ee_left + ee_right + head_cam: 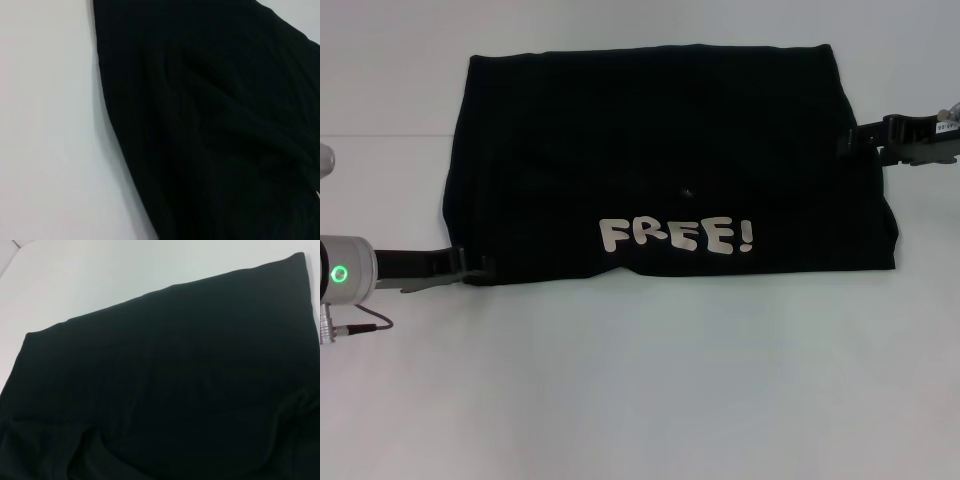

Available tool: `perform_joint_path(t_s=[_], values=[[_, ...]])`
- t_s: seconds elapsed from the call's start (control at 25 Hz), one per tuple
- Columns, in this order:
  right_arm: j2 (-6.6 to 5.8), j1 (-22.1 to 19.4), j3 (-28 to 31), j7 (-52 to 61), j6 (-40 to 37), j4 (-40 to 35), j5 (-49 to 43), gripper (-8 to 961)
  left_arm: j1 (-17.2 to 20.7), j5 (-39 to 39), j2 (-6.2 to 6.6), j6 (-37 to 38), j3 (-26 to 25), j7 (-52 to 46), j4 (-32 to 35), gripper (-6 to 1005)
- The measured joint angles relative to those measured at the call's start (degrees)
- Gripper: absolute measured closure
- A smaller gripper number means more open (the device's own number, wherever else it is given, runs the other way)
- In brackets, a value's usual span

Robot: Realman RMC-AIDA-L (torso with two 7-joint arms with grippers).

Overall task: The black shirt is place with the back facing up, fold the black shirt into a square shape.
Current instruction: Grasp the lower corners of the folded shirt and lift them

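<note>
One garment: a large, soft black cotton-like short-sleeved shirt (670,165) lies already folded into a wide rectangle on the plain white worktop (650,400), nearer the far edge than the near one.
Handling: I judge it light, limp and prone to sagging or creasing; it will drape from wherever it is lifted, so both ends need lifting evenly.
Surface: soft rumples show in both wrist views, so the layers may slip over each other when dragged.
Where to hold: the short side edges look best, pinching all layers together near the corners.
Left gripper (480,266): low at the shirt's near left corner, touching the fabric edge; I cannot tell whether it grips cloth or how far apart its jaws stand.
Right gripper (850,140): at the shirt's right edge, toward the far corner, above the fabric; its opening cannot be told either.
Writing: cream cartoon letters (676,236) reading "FREE!" sit along the near edge, facing up.
Other labels: none readable.
</note>
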Motion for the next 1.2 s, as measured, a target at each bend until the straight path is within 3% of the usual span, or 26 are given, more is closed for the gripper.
perform_joint_path(t_s=[0.08, 0.16, 0.4, 0.76, 1.2], values=[[0.0, 0.0, 0.0, 0.03, -0.08, -0.04, 0.0, 187, 0.01, 0.02, 0.0, 0.01, 0.01, -0.01, 0.08, 605], [-0.02, 0.0, 0.0, 0.04, -0.23, -0.09, 0.0, 187, 0.02, 0.03, 0.0, 0.03, -0.02, -0.06, 0.08, 818], [-0.38, 0.02, 0.0, 0.06, -2.25, -0.18, -0.91, 187, -0.23, 0.04, 0.28, 0.89, -0.28, -0.72, 0.68, 996], [-0.96, -0.57, -0.02, 1.58, -8.47, -0.01, -8.67, 188, -1.13, -0.25, 0.52, 3.29, -0.21, -2.77, 3.65, 997], [1.44, -1.63, -0.36, 1.16, -3.79, 0.39, -11.15, 189, -1.8, -0.34, 0.54, 2.47, -0.06, -2.92, 3.39, 997]])
